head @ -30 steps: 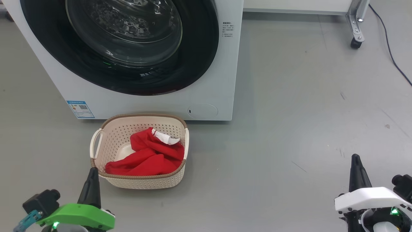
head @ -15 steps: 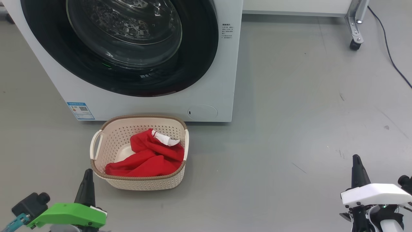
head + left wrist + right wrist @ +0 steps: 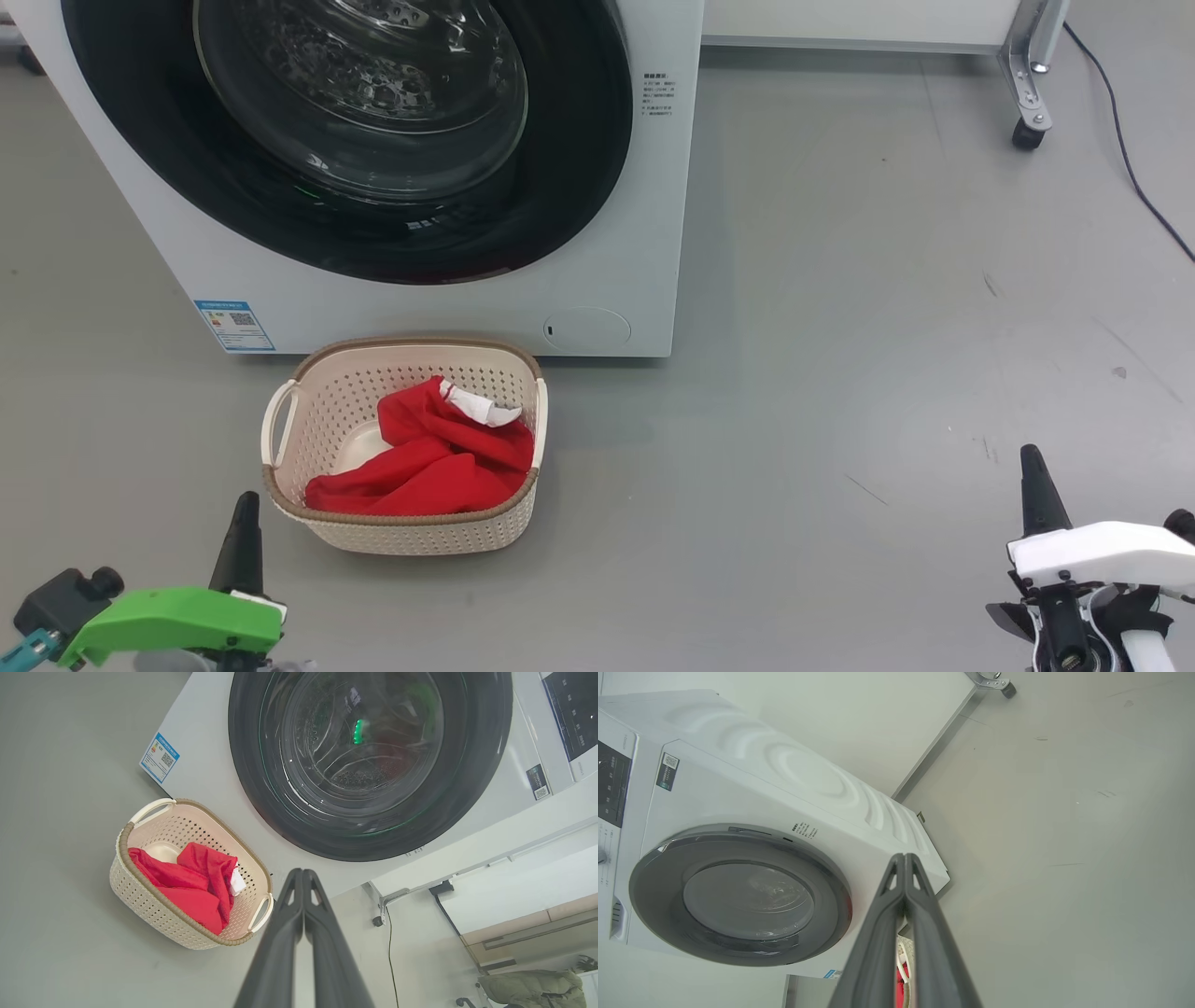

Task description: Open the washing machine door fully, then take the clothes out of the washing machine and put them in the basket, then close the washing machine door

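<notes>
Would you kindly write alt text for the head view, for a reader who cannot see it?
Red clothes lie in a cream basket on the grey floor before a white washing machine whose black-rimmed door is shut. The left gripper and right gripper sit shut and empty at the bottom corners.

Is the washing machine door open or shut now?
Shut. The washing machine door sits flush against the front of the washing machine; no gap shows.

Head cam looks down, wrist cams fwd; all share washing machine (image 3: 653,233).
</notes>
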You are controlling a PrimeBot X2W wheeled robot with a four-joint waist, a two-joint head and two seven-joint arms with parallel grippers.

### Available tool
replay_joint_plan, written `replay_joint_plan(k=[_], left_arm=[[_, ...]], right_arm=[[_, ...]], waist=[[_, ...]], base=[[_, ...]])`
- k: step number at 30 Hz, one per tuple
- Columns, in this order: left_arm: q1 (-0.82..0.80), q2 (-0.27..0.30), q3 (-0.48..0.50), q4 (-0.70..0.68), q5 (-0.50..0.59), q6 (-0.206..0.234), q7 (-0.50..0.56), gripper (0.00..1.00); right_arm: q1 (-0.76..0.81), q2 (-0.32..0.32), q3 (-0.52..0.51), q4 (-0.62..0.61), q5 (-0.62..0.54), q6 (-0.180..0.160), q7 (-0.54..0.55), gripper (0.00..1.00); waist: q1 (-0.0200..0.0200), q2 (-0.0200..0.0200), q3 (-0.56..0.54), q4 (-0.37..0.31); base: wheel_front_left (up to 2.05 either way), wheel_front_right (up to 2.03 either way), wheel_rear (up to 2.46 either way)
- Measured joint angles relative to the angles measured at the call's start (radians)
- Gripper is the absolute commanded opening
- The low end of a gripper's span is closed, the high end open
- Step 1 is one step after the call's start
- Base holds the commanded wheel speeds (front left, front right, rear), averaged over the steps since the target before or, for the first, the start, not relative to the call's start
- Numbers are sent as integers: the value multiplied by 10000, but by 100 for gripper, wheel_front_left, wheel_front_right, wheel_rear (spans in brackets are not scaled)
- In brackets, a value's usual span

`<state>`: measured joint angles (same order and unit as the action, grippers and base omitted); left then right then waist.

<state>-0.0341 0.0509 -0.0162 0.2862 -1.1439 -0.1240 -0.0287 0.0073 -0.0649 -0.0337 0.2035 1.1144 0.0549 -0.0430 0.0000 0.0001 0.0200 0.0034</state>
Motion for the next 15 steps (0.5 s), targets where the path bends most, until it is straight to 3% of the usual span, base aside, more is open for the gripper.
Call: replay_joint_plan(k=[15], left_arm=[[-79,-19,313,-31,-1785,0,468,0]], right_arm=[[-246,21,-267,297,1990,263,516,0]], waist=[[0,0,-69,-13]], base=[[0,0,0]])
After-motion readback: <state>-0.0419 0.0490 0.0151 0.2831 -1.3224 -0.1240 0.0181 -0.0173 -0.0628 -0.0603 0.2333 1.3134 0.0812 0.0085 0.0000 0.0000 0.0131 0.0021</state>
